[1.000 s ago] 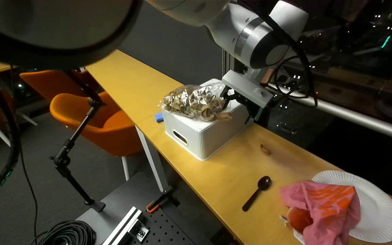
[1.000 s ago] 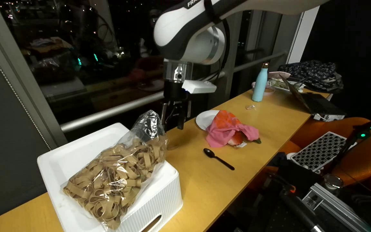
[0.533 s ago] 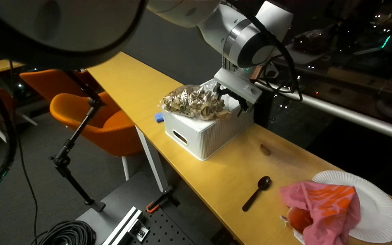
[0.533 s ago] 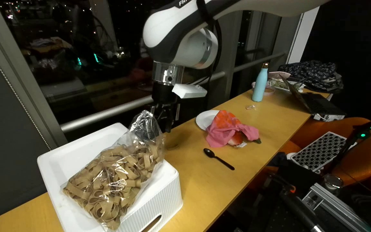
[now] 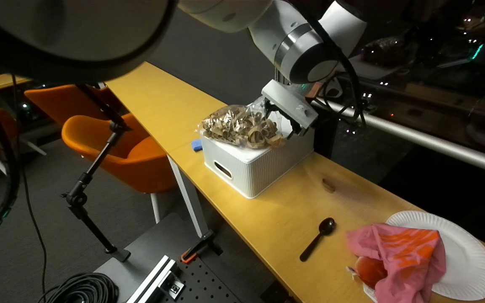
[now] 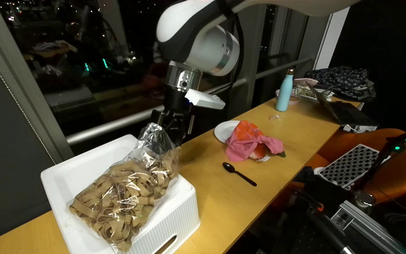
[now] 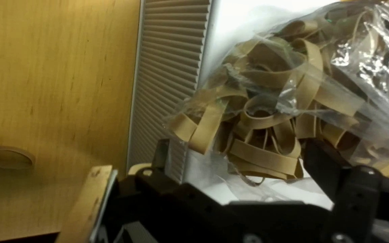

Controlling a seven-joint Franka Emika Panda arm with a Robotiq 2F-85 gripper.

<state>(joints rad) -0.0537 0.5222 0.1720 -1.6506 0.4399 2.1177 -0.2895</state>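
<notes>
A: What is recorded, left to right, in both exterior views?

B: A white box (image 6: 182, 212) on the worktop (image 6: 220, 206), its handle-hole side facing the edge away from the window (image 6: 100, 81). The bag of tan loops (image 6: 118, 192) lies on its lid (image 6: 76, 167), toward that side. Next comes the gripper (image 7: 239, 152), low about the lid's right edge, then a loose loop (image 5: 328, 185) near the worktop's window edge, then a cloth (image 6: 240, 150).

A: State of the gripper?

B: Fingers (image 7: 319, 162) apart, loops and film showing between them in the wrist view. Nothing clamped. Contact with the film: undetermined.

A: How is the step in hand done well?

B: In judgement, by setting the fingers astride gathered film, away from the lid's edge, and taking several folds; a single slack layer would probably slip.

A: Which way does the bag point?

B: In an exterior view its raised clear end (image 6: 152, 132) points up and right, toward the gripper. The long axis runs roughly parallel to the lid's handle-hole edge, the filled end lying lower left.
</notes>
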